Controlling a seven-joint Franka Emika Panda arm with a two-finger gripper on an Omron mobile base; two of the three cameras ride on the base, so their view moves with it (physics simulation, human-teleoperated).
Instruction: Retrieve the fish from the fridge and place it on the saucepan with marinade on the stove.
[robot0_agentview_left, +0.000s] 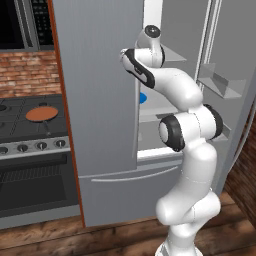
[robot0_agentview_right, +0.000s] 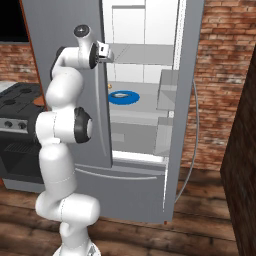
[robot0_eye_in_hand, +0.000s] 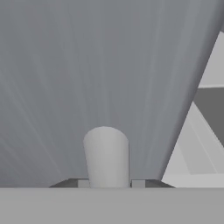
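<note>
The fingers (robot0_eye_in_hand: 108, 183) are clenched on the handle (robot0_eye_in_hand: 106, 156) of the left fridge door (robot0_agentview_left: 95, 85). In the hand view the handle appears as a pale grey rounded bar rising between the two dark fingertips (robot0_eye_in_hand: 138, 183), with the brushed steel face of that door directly behind it. The gripper housing (robot0_agentview_right: 102, 51) sits at the inner edge of the same door, at upper-shelf height.

The fridge (robot0_agentview_right: 150, 100) stands with its right door (robot0_agentview_right: 187, 90) swung open, exposing a white interior and grey shelves. The left door remains in front of the cabinet.

The fish (robot0_agentview_right: 120, 94) lies on a blue round plate (robot0_agentview_right: 123, 97) on a middle shelf (robot0_agentview_right: 142, 107), below the fingers and deeper inside the cabinet, well apart from them. The fish is slim and grey-silver and rests across the centre of the plate. A tiny yellow-orange lump (robot0_agentview_right: 110, 86) sits on the same shelf just beside the plate, on the side nearer the fingers. In the left base view, a small part of the plate (robot0_agentview_left: 143, 98) shows past the door edge.

The saucepan (robot0_agentview_left: 42, 114) rests on the stove (robot0_agentview_left: 30, 125), well below the fingers and on the far side of the left door from them. The marinade (robot0_agentview_left: 41, 113) forms a flat reddish-brown disc inside it, and a thin dark handle (robot0_agentview_left: 47, 127) points toward the row of silver knobs (robot0_agentview_left: 35, 146).
</note>
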